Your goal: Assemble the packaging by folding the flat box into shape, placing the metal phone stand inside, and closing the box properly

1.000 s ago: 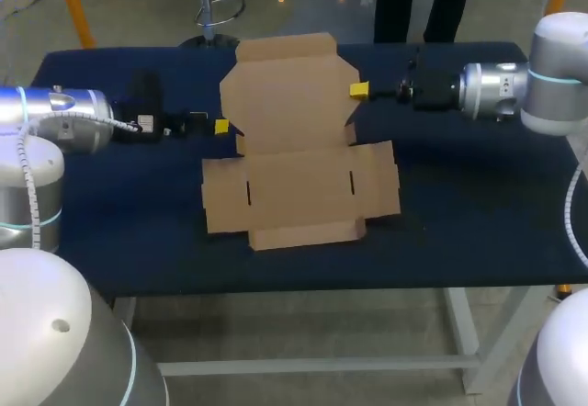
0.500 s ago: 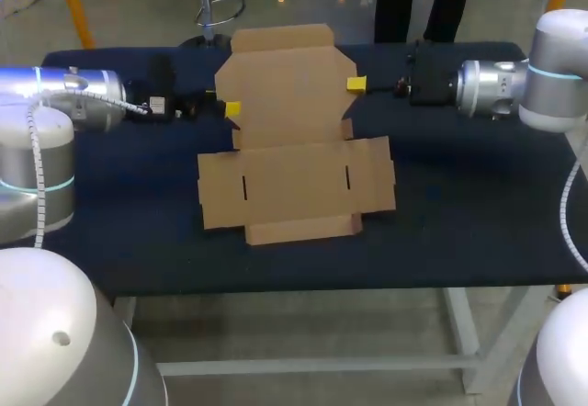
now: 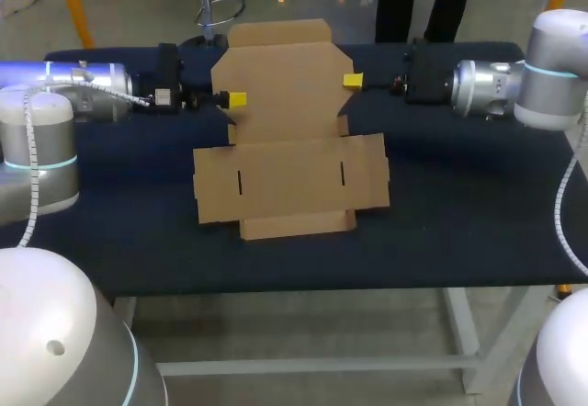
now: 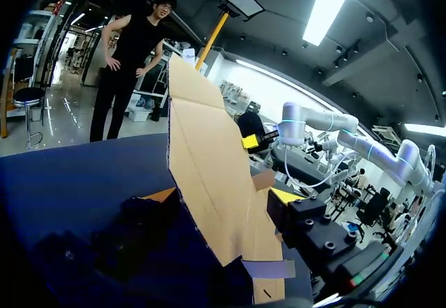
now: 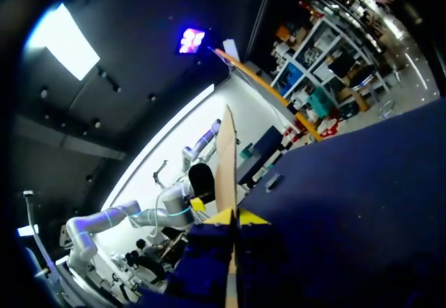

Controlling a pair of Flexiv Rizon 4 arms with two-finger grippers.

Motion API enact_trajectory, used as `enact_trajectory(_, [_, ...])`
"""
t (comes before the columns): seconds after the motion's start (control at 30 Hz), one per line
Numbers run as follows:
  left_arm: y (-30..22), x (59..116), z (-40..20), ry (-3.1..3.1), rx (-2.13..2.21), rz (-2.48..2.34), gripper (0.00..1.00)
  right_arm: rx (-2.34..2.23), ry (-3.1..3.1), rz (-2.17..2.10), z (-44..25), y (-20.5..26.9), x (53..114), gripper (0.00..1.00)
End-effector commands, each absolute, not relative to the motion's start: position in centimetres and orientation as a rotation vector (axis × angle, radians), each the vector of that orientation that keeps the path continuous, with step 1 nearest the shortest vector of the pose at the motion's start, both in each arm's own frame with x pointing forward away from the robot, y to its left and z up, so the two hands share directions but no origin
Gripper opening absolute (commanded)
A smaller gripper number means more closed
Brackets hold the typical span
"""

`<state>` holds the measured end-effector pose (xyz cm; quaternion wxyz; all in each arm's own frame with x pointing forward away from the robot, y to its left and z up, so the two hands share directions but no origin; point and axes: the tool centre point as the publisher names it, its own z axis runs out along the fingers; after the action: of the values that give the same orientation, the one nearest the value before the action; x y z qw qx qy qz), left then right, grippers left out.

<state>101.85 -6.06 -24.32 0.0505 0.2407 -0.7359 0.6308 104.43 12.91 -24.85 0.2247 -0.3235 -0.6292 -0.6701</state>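
While the box (image 3: 289,181) is cut and creased, it is barely begun: most of the blank lies flat near the middle of the table (image 3: 459,231), front flap and both side wings spread out, w/ only the rear lid panel tilted up off the surface. The right gripper (image 3: 353,80) is clamped on that panel's right edge; in the right wrist view the card runs edge-on between the two yellow tips. The left gripper (image 3: 237,100) takes the panel's left edge. In the left wrist view the card stands between its fingers, one yellow tip plain against one face and the other mostly hidden, but the grip is still wide open, just closing on the card.

Progress (est.): first fold in hand, nothing locked. No wall stands, no tab sits in the two slots of the base panel, and no phone stand shows in any view. Left to do: raise the walls, tuck the wings, put the stand inside, bring the lid over and tuck its flap — i.e. nearly the whole job.

Surface: dark blue cloth, flat and matte, showing on every side of the blank, widest toward the front corners. Room for the wings to swing up is judged adequate — tighter at the rear, where the table's far edge lies close behind the raised panel.
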Motion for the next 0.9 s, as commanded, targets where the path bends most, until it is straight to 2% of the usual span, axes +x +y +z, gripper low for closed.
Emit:
enact_trajectory(0.03, [-6.6, 102.6, -24.3, -2.193, 0.620, 1.907, 0.73, -0.869, -1.728, -1.852, -25.1, 13.2, 105.1, 0.00])
enact_trajectory(0.33, [-7.8, 102.7, -24.0, -2.171, 0.561, 1.907, 0.50, -0.850, -1.723, -1.875, -24.8, 13.4, 105.6, 0.00])
enact_trajectory(0.9, [-8.7, 103.0, -23.6, -2.146, 0.504, 1.917, 0.32, -0.810, -1.725, -1.893, -24.3, 13.9, 105.9, 0.00])
